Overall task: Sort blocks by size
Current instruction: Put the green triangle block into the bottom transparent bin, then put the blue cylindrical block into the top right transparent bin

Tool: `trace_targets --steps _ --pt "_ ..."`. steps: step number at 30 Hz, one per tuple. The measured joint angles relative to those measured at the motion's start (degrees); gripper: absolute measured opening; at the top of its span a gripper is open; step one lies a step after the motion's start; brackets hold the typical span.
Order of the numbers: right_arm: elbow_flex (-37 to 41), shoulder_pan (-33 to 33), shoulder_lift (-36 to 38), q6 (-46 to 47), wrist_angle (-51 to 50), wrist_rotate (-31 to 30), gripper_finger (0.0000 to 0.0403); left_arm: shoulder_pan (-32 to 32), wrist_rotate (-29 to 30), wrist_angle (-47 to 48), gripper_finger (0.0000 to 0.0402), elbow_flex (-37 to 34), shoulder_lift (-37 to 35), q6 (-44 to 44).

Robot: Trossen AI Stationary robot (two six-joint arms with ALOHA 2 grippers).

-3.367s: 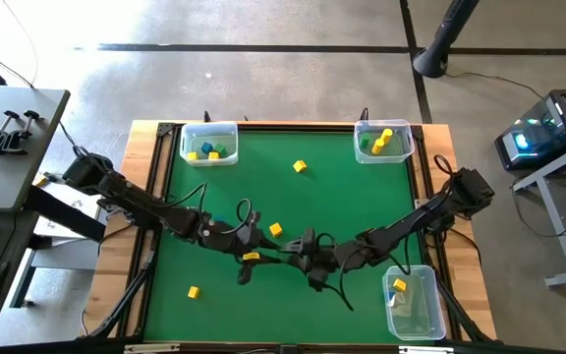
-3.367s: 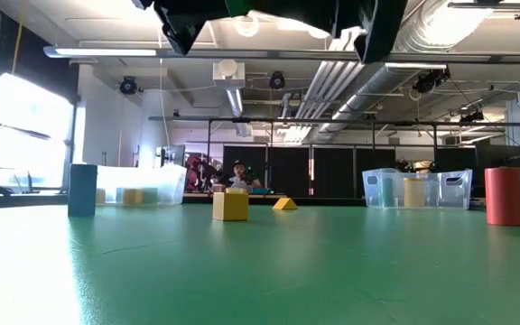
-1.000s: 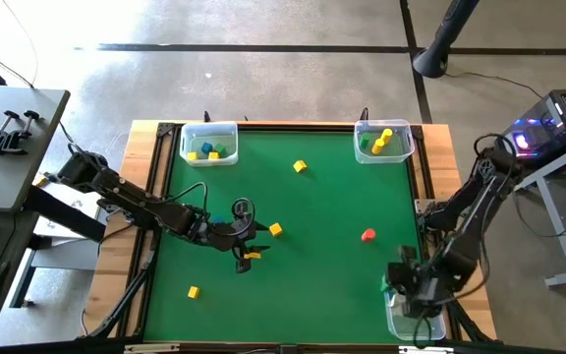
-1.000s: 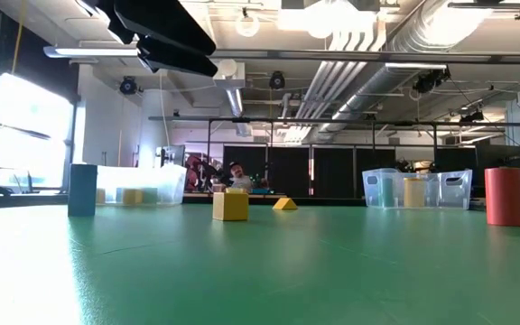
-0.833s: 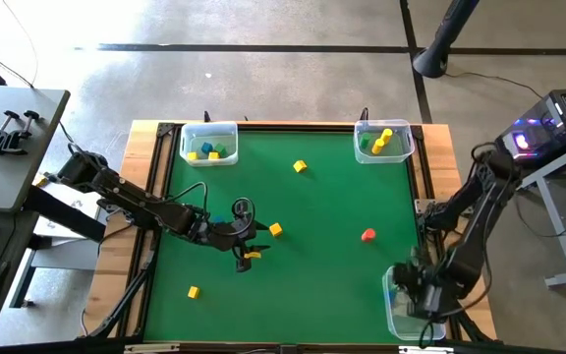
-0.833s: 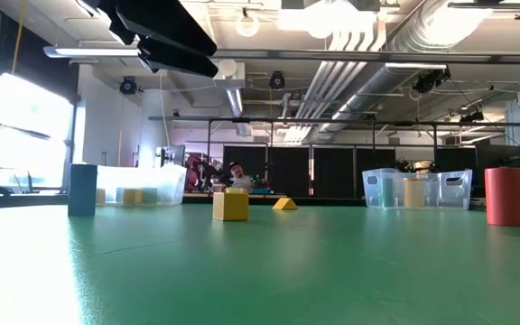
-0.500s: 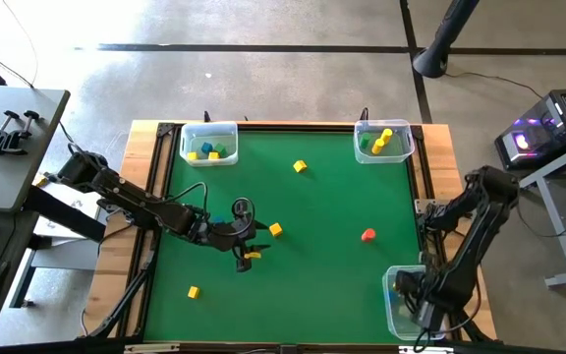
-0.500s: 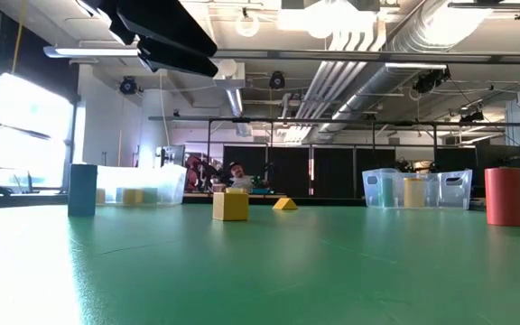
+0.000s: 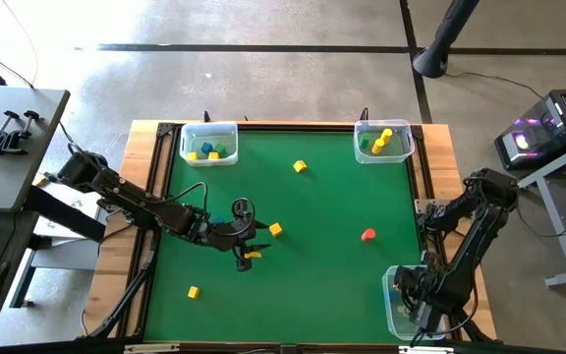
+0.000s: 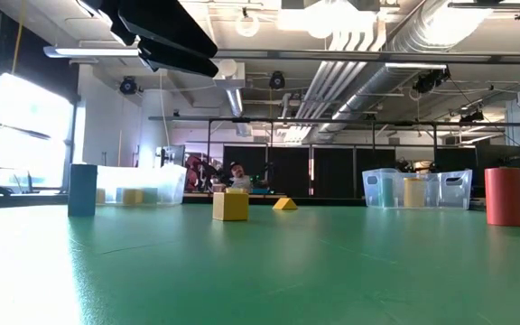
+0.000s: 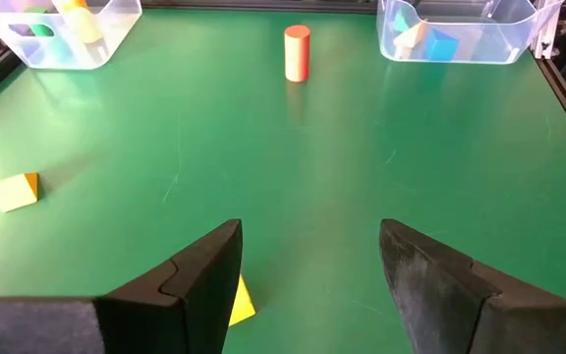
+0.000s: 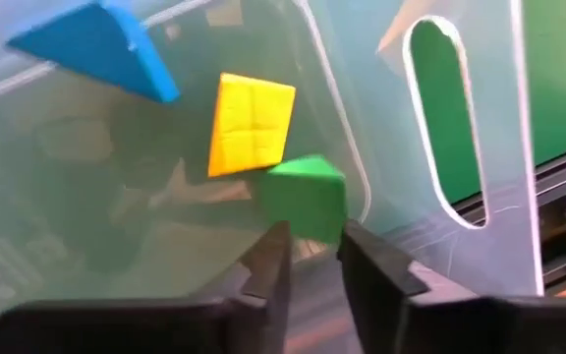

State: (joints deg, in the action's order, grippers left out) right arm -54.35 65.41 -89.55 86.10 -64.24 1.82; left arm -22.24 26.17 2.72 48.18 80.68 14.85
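My left gripper (image 9: 248, 252) hovers open over the table's middle left. A small yellow block (image 9: 253, 256) lies on the mat beside one of its fingers (image 11: 204, 285) and shows in the left wrist view (image 11: 240, 301). My right gripper (image 9: 413, 298) is over the clear bin (image 9: 393, 313) at the near right corner, shut on a small green block (image 12: 305, 195). A blue block (image 12: 96, 49) and a yellow block (image 12: 252, 123) lie in that bin. A red cylinder (image 9: 367, 235) stands on the mat. My right gripper pinches the green block's lower end (image 12: 308, 228) between the free ends of its two fingers. The fingers point down into the bin. The block sits just above the bin's floor, beside the yellow block; whether it rests on the floor I cannot tell.
Two clear bins with blocks stand at the far left (image 9: 209, 144) and far right (image 9: 383, 141) corners. Loose yellow blocks lie on the mat by my left gripper (image 9: 276, 229), toward the far edge (image 9: 300, 166) and toward the near left (image 9: 194, 292). A dark blue block (image 10: 82, 190) stands on the mat.
My right gripper has moved from near the mat's middle, beside my left gripper, toward the right edge and near edge, and now stands over the near-right bin.
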Motion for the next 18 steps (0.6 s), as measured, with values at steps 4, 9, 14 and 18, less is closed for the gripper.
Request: trace_targets --steps 4,9,14,18 --pt "-1.79 0.00 1.74 -1.94 -1.30 1.16 0.0120 0.00 -0.02 -0.02 0.0227 0.00 0.00 -0.02" --pt "-9.37 0.00 3.62 1.14 -9.12 -4.75 0.0132 0.00 0.07 -0.04 0.0227 0.00 0.00 -0.02" --pt "-16.24 1.07 3.73 -2.89 -11.75 -27.21 0.0132 0.00 0.15 -0.32 0.0227 0.00 0.00 -0.02" --pt "-15.25 1.18 3.73 -5.00 -8.57 -50.45 0.0133 0.00 0.19 -0.57 0.0227 0.00 0.02 -0.04"
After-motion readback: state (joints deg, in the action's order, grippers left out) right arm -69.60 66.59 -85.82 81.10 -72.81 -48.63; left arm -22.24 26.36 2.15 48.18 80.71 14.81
